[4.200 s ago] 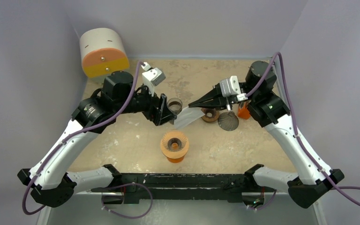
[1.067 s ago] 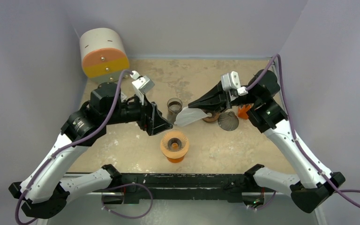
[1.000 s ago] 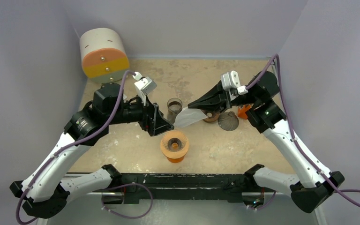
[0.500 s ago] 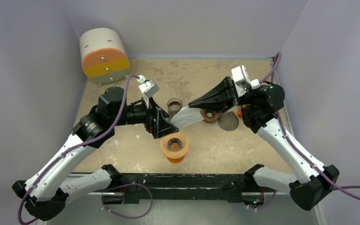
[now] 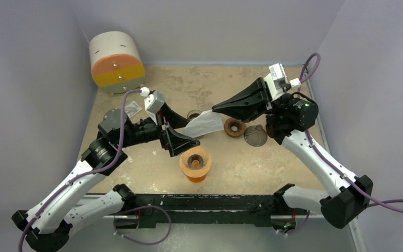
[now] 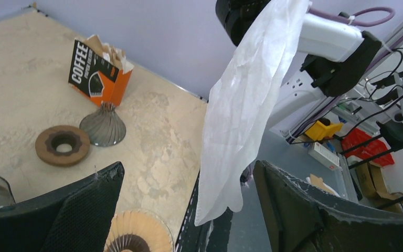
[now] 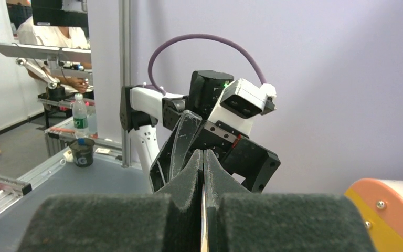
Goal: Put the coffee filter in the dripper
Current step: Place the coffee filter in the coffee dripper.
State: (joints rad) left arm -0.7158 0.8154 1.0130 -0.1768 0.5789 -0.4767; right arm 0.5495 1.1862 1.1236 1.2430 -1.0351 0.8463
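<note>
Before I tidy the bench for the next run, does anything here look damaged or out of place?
The black-and-orange cardboard coffee filter box has a raggedly torn top. The grey ribbed cone beside it stands wide end down. The white paper filter hangs creased from the right gripper.

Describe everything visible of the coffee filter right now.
The coffee filter is a thin, white, slightly translucent sheet of paper, crinkled and folded flat rather than opened into a cone. The right gripper is shut on its upper end. The rest hangs slanting down in the air, with its lower edge between the open fingers of the left gripper, which do not appear to touch it. It is not yet in the orange dripper.
</note>
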